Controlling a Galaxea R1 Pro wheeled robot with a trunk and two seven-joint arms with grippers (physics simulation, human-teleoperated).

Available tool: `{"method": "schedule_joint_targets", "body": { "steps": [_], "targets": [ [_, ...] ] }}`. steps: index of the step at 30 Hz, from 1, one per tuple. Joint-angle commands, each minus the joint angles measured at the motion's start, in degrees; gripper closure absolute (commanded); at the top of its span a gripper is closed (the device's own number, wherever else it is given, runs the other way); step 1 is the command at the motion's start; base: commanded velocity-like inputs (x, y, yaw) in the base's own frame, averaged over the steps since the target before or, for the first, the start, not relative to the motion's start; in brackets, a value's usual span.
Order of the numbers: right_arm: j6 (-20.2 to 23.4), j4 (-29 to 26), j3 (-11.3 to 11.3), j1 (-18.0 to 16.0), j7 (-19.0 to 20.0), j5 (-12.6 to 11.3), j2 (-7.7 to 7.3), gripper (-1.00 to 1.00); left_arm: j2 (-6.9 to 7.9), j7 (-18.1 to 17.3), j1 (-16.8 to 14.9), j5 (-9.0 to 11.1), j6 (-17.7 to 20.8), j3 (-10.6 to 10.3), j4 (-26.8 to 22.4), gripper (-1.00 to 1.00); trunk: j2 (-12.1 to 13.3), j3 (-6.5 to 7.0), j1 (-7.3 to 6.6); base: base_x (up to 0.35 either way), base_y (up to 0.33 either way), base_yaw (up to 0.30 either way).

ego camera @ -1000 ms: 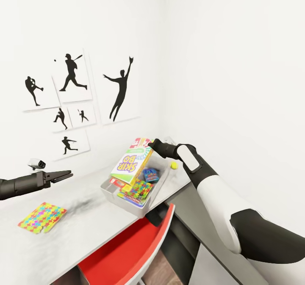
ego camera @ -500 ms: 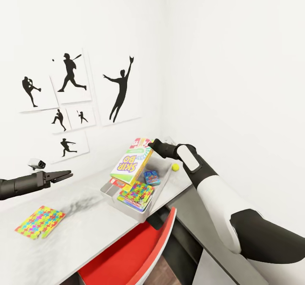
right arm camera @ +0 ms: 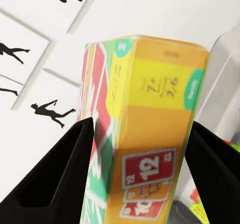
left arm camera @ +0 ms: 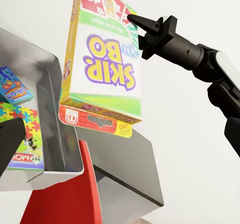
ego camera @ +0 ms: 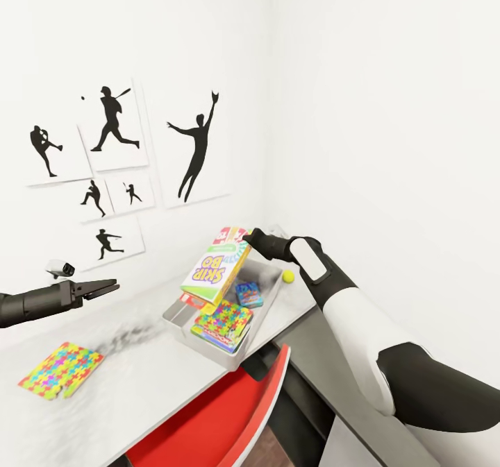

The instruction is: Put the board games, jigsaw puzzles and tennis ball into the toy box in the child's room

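Note:
My right gripper (ego camera: 247, 235) is shut on the top end of the green-edged Skip-Bo board game (ego camera: 215, 269), which hangs tilted over the light-grey toy box (ego camera: 198, 338) on the white table (ego camera: 139, 356). Its lower end is still above the box. In the box lie a jigsaw puzzle (ego camera: 223, 316) on top of a board game (left arm camera: 27, 159), and a small blue board game (ego camera: 248, 293). A second jigsaw puzzle (ego camera: 61, 370) lies on the table at the left. The tennis ball (ego camera: 287, 276) sits beside the box. My left gripper (ego camera: 111, 287) hovers open above the table.
A red chair (ego camera: 222, 425) is tucked under the table's front edge below the toy box. Black silhouette pictures (ego camera: 111, 127) hang on the wall behind the table. The table ends in the room's corner just behind the tennis ball.
The view has shifted, so the table, toy box and wall pictures slide slightly left. Both arms keep their pose and the right gripper still holds the board game.

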Motion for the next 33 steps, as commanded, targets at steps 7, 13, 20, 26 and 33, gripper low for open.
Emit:
{"method": "schedule_joint_targets", "body": {
  "steps": [7,13,20,26,33],
  "targets": [
    [0.48,1.76,0.19,-0.07,0.09,0.44,0.00,1.00,0.02,-0.25,-0.05,0.03,0.61,-0.01,0.00,-1.00,-0.14,-0.14,0.04,0.014,0.000,0.000],
    [0.35,5.57,0.30,-0.07,0.25,0.85,0.00,1.00,0.02,-0.25,-0.05,0.04,0.61,-0.03,0.00,-1.00,-0.14,-0.14,0.04,0.001,0.000,0.000],
    [-2.57,10.89,0.40,-0.06,0.76,0.99,0.00,1.00,-0.06,-0.25,-0.05,0.03,0.59,-0.04,0.00,-1.00,-0.14,-0.14,0.04,0.000,0.000,0.000],
    [-5.04,12.65,1.26,-0.01,1.10,1.08,0.00,1.00,-0.07,-0.25,-0.05,0.04,0.55,-0.04,0.00,-1.00,-0.14,-0.14,0.04,0.000,0.000,0.000],
    [-9.74,13.75,8.32,-0.03,5.47,0.98,0.00,1.00,-0.06,-0.25,-0.05,0.04,0.54,-0.02,0.00,-1.00,-0.14,-0.14,0.04,0.000,0.000,0.000]
  ]
}}
